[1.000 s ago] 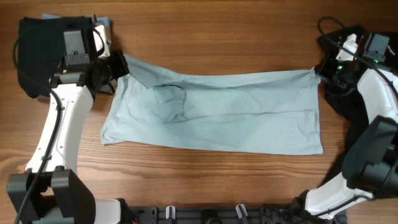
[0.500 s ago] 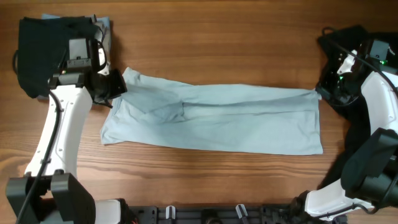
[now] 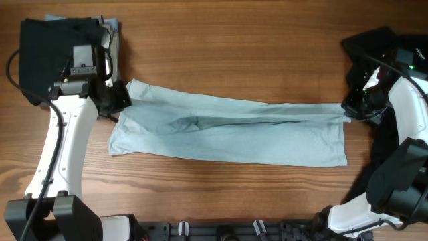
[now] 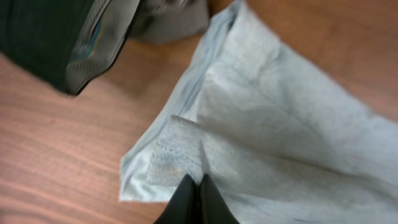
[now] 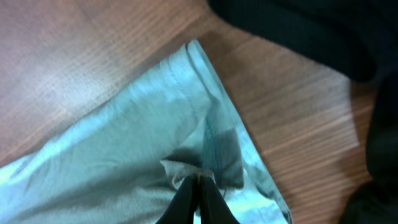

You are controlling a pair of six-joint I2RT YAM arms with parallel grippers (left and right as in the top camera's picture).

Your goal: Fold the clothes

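- Pale blue cotton, the pale blue T-shirt [image 3: 227, 137] lies as a long band across the middle of the tabletop [image 3: 234, 40], running from the left arm to the right arm.
- The left fingers [image 4: 194, 190] are pressed together on a pinch of fabric at the shirt's far left corner. The right fingers [image 5: 198, 190] are pressed together the same way on its far right corner.
- Progress, as I judge it: a lengthwise fold is under way but not finished. The far edge is lifted and drawn part of the way toward the near edge, while the near edge rests flat on the wood.
- Left to do, by my reading: lay the held edge down along the near one, let go, smooth it out, then fold the band crosswise into a compact bundle.
- A black T-shirt [image 3: 37, 67] sits at the far left corner of the tabletop, beside the left arm and apart from the blue shirt. It looks folded flat into a squared stack, though I cannot tell how neatly.
- Against a second ago: both pinched corners have travelled toward the near side, so the band is clearly narrower. Its far edge now slants down toward the right, and a long crease runs along the middle where looser wrinkles sat near the left end. The near edge and the black T-shirt have not shifted.
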